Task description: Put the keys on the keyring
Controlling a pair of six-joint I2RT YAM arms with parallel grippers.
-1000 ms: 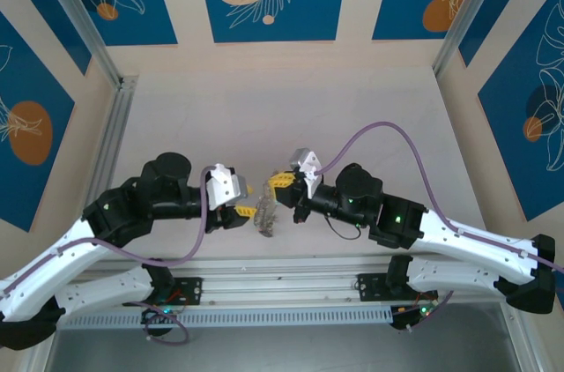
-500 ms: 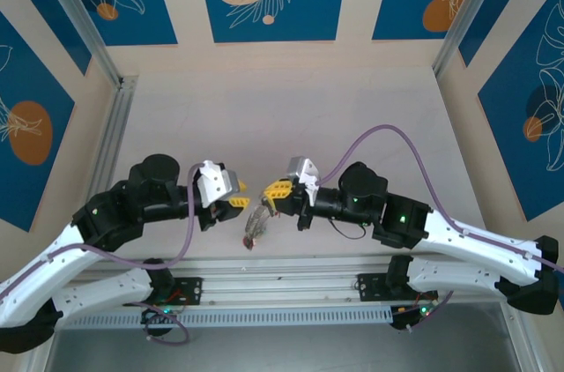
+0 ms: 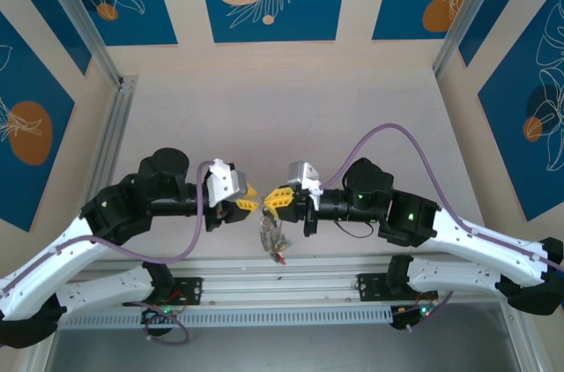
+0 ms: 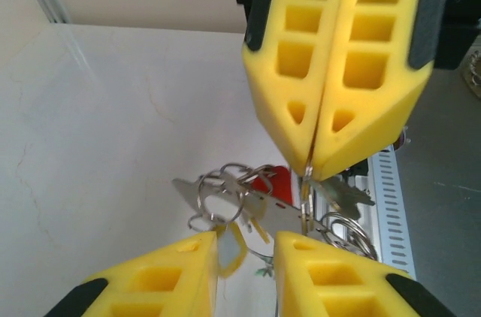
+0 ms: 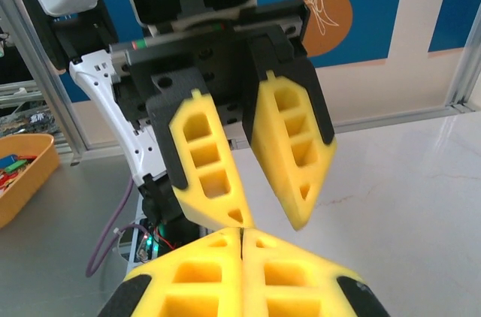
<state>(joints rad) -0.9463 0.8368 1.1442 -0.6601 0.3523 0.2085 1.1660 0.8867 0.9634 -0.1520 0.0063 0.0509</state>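
Orange bin (image 5: 22,174) holds coloured bits (image 5: 13,162); right gripper (image 4: 310,171) clamps keyring (image 4: 303,203), left gripper (image 5: 269,216) part-open.

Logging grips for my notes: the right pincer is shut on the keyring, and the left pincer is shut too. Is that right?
No. The left pincer is open: the right wrist view shows its fingers apart. The right pincer is indeed shut on the keyring.

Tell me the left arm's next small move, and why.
Probably ease the left gripper forward until one of the keys sits between its fingers. The right gripper is pinching the keyring, the bunch hangs just beyond the left fingertips, and the left jaws stand apart.
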